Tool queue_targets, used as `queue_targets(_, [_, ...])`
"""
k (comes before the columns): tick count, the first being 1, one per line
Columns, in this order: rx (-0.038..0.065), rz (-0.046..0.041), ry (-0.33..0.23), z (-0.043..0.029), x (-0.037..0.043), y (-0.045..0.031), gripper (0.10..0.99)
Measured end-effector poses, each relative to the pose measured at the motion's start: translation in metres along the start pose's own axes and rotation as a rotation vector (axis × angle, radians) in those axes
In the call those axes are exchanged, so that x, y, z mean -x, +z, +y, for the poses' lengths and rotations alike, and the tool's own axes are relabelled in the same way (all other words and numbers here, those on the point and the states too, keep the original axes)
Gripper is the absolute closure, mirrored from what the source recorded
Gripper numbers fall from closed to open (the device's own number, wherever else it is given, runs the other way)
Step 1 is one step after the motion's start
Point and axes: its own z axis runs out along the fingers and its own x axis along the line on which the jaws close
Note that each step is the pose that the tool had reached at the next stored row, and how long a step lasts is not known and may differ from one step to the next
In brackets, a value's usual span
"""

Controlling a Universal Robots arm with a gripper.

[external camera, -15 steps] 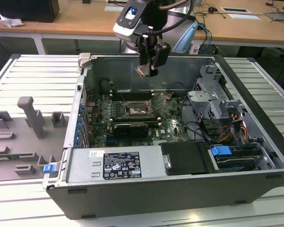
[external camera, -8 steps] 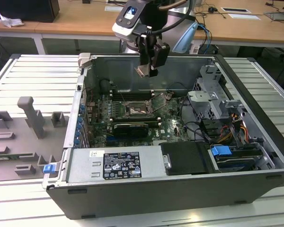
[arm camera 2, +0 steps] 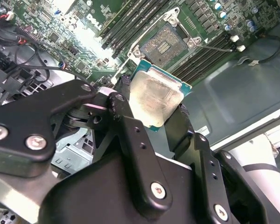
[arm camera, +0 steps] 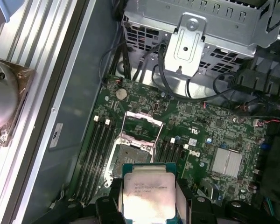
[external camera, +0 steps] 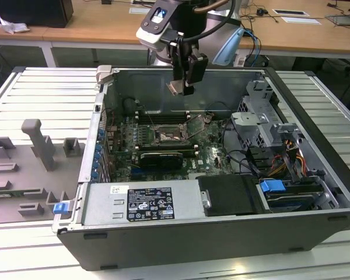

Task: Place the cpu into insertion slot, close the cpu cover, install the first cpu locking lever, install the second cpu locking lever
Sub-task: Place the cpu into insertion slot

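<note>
Jaws: clenched on cpu (arm camera 2: 154, 100), pinching two opposite edges.
Cpu: in gripper (external camera: 182, 87), in the air, well above slot (external camera: 166, 138), not seated.
Slot: mid motherboard, dark centre bare. Cover (arm camera: 141, 123) swung open, touching slot's rim.
Arm: wrist comes down near case's far wall, fingers pointing down into case. Can't tell if chip is level w/ board.
Doing it well (my view): line up chip corners w/ socket rim, keep it flat, drop straight down, no sliding over pins, release only once seated.

Dull, smooth silver-grey metal on cpu (arm camera 2: 155, 99)
</note>
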Motion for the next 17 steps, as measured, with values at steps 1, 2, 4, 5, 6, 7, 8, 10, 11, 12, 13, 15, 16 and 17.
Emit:
queue_targets(1, [0.000, -0.0005, 0.006, 0.0000, 0.0000, 0.0000, 0.549])
queue_targets(2, [0.000, -0.0012, 0.014, 0.0000, 0.0000, 0.0001, 0.549])
queue_targets(4, [0.001, -0.0021, 0.024, 0.0000, 0.0000, 0.0001, 0.549])
queue_targets(5, [0.001, -0.0024, 0.027, 0.0000, 0.0000, 0.0002, 0.549])
queue_targets(6, [0.001, -0.0028, 0.031, 0.0000, 0.0000, 0.0002, 0.549])
queue_targets(7, [0.001, -0.0032, 0.035, 0.0000, 0.0000, 0.0002, 0.549])
queue_targets(8, [0.001, -0.0035, 0.040, 0.0000, 0.0000, 0.0002, 0.549])
queue_targets(10, [0.001, -0.0044, 0.049, 0.0000, 0.0000, 0.0002, 0.549])
queue_targets(11, [0.001, -0.0048, 0.054, 0.0000, 0.0000, 0.0003, 0.549])
queue_targets(12, [0.001, -0.0055, 0.061, 0.0000, 0.0000, 0.0003, 0.549])
queue_targets(13, [0.001, -0.0059, 0.066, 0.0000, 0.0000, 0.0003, 0.549])
queue_targets(15, [0.002, -0.0070, 0.078, 0.0000, 0.0000, 0.0004, 0.549])
queue_targets(16, [0.002, -0.0074, 0.083, 0.0000, 0.0000, 0.0004, 0.549])
queue_targets(17, [0.002, -0.0077, 0.086, 0.0000, 0.0000, 0.0004, 0.549])
